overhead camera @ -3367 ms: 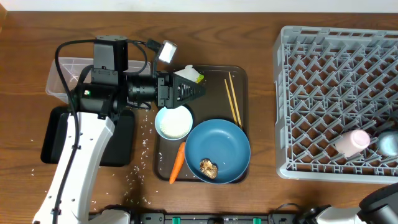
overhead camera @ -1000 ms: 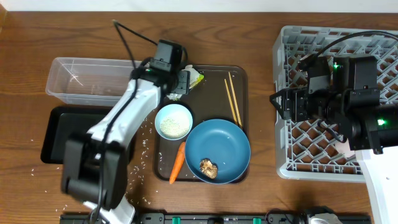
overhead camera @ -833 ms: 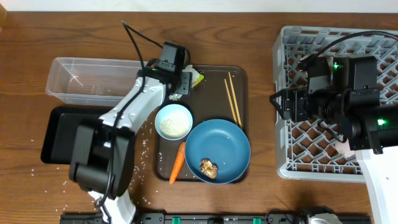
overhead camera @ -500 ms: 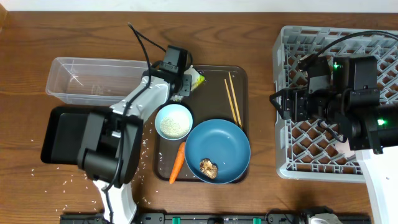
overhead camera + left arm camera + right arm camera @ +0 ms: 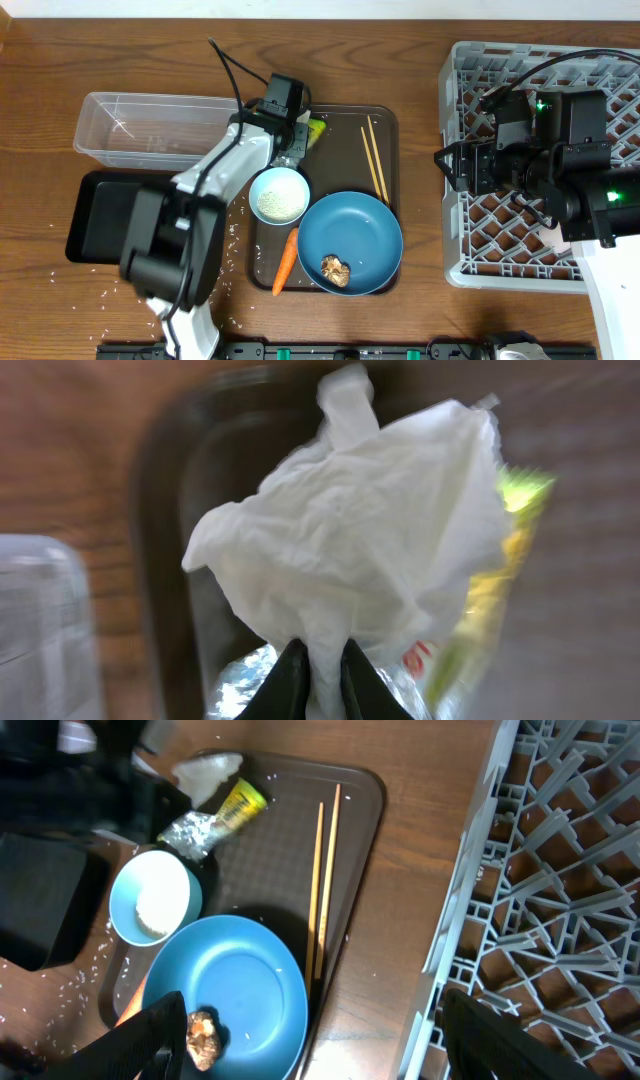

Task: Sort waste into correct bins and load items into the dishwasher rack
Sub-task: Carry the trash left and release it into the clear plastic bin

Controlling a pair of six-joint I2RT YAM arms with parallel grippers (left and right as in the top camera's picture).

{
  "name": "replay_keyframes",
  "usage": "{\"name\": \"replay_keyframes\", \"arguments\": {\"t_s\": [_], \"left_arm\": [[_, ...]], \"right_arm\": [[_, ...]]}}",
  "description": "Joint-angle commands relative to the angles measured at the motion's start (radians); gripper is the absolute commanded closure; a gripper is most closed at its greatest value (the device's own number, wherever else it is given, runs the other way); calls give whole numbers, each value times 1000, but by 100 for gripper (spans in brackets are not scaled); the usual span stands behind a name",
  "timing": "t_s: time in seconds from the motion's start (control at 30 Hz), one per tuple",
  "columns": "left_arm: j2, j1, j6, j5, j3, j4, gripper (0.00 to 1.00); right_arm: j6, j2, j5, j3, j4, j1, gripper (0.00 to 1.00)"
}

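Observation:
My left gripper (image 5: 320,655) is shut on the white crumpled tissue; the green-yellow wrapper lies on the brown tray. From overhead the left gripper (image 5: 297,140) is at the brown tray's back left corner. On that tray lie the white bowl (image 5: 279,195), the carrot (image 5: 285,262), two chopsticks (image 5: 374,158) and the blue dish (image 5: 350,243) holding the brown lump (image 5: 335,270). My right gripper (image 5: 450,165) hangs open at the left edge of the grey rack (image 5: 600,90), nothing between its fingers (image 5: 150,1040).
The clear tub (image 5: 150,130) stands at the back left, with the black tray (image 5: 100,215) in front of it. Rice grains (image 5: 225,240) are scattered on the wood between them and the brown serving tray (image 5: 385,125). My right arm covers part of the rack.
The left jaws have closed on the white tissue, and the left arm has come down to the tray corner. The right arm has risen and moved to the rack's left edge.

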State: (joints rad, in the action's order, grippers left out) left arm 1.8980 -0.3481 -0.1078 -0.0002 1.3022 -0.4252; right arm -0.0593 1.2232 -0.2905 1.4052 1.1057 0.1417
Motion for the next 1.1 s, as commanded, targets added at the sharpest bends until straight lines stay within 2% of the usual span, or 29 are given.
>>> {"name": "replay_keyframes", "arguments": {"t_s": [0.0,0.13,0.27,0.37,0.57,0.6,0.67,0.7,0.8,0.87,1.07], "left_arm": [[-111,-21,-1,-9,8,-35,93],[-185,-24,-1,-43,8,-82,94],[-249,-5,-5,-216,8,-126,94],[-253,47,-52,-331,7,-139,94],[-206,195,-135,-215,7,-143,93],[-198,213,-151,-203,7,-143,88],[-182,243,-158,-179,7,-125,58],[-179,253,-156,-163,7,-113,52],[-186,261,-127,-68,9,-93,49],[-200,251,-114,-18,9,-101,43],[-217,140,-107,-13,7,-133,39]], "right_arm": [[8,0,6,6,-2,10,26],[8,0,6,6,-2,10,25],[8,0,6,6,2,10,25],[8,0,6,6,5,10,26],[7,0,1,6,6,10,26],[7,0,-2,6,7,10,26],[7,0,-2,6,11,10,25],[8,0,-2,6,13,10,25],[8,0,-2,6,13,10,24],[8,0,-2,6,12,10,24],[8,0,-1,6,12,10,23]]}}
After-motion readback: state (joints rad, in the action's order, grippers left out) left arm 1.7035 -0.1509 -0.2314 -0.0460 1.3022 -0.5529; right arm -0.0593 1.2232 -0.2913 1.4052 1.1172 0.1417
